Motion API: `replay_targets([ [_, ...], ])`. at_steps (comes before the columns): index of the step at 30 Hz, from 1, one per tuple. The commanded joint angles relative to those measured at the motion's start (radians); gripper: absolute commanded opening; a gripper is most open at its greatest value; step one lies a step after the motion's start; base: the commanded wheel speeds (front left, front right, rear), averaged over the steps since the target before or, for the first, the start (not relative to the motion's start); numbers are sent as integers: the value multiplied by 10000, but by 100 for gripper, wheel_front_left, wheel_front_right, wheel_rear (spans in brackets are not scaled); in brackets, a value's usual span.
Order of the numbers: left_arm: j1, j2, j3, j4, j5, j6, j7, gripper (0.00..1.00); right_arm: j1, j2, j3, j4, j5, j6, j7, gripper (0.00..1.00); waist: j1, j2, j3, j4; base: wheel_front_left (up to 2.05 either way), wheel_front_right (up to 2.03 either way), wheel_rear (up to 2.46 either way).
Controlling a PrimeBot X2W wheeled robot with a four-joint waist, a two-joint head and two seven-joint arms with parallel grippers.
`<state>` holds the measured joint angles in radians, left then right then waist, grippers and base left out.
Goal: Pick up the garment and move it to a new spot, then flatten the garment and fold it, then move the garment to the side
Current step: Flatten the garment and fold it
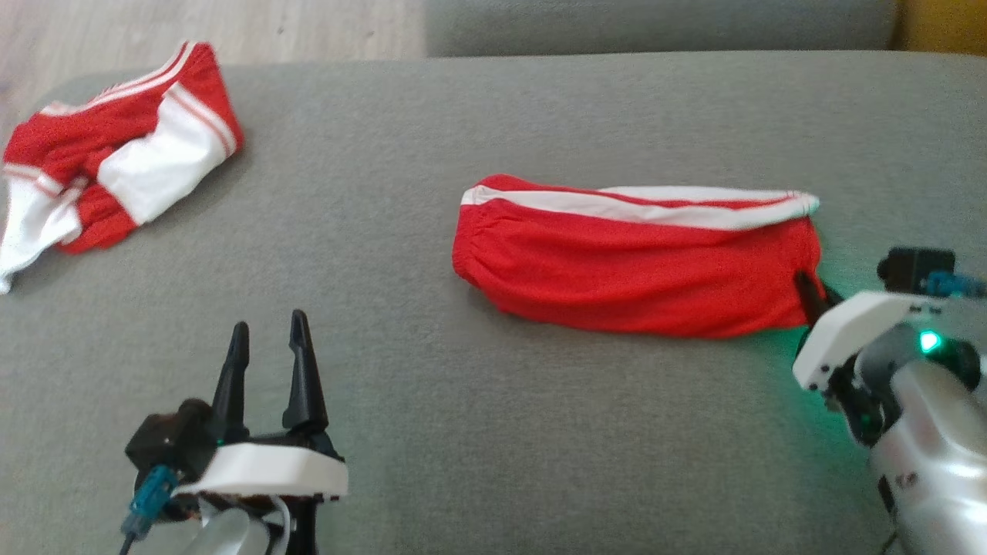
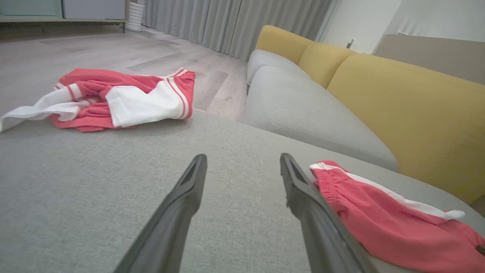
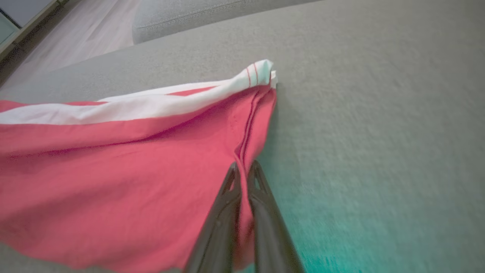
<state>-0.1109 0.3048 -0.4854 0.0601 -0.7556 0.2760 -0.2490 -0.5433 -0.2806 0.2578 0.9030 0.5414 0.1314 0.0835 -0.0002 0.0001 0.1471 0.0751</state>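
Grey sofa seat [image 1: 478, 447]: near its front edge the left claw [image 1: 270, 322] stands wide open. Toward the right edge, the right claw [image 1: 808, 287] pinches the folded red garment [image 1: 632, 262]. Crumpled red-white clothes [image 1: 116, 169] lie at the far left corner.

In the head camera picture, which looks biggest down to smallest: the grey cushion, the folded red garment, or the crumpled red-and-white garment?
1. grey cushion
2. folded red garment
3. crumpled red-and-white garment; it lies farther away and bunched, so this gap is unsure.
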Motion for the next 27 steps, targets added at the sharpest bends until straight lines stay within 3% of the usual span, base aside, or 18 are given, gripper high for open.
replay_targets([
  [1,-136,255,324,-377,11,85,-17,100,201,58,-93,-464,-201,-7,-169,0,2,-1,-328,-412,0,0,0],
  [9,-105,161,-3,-501,98,87,121,100,829,171,-1189,-1205,-915,-7,65,0,2,-1,-269,-333,0,0,0],
  [15,-175,38,-163,-330,112,23,137,100,556,692,-1549,-2305,-1562,-7,416,0,2,-1,-284,117,0,0,0],
  [21,-257,-89,-212,-238,102,-32,107,100,-58,1597,-836,-3851,-1919,-7,1042,0,2,-1,-285,520,0,0,0],
  [27,-362,-207,-230,-166,98,-97,70,100,-448,2076,271,-4511,-1848,-7,1765,0,2,-1,-123,871,0,0,0],
])
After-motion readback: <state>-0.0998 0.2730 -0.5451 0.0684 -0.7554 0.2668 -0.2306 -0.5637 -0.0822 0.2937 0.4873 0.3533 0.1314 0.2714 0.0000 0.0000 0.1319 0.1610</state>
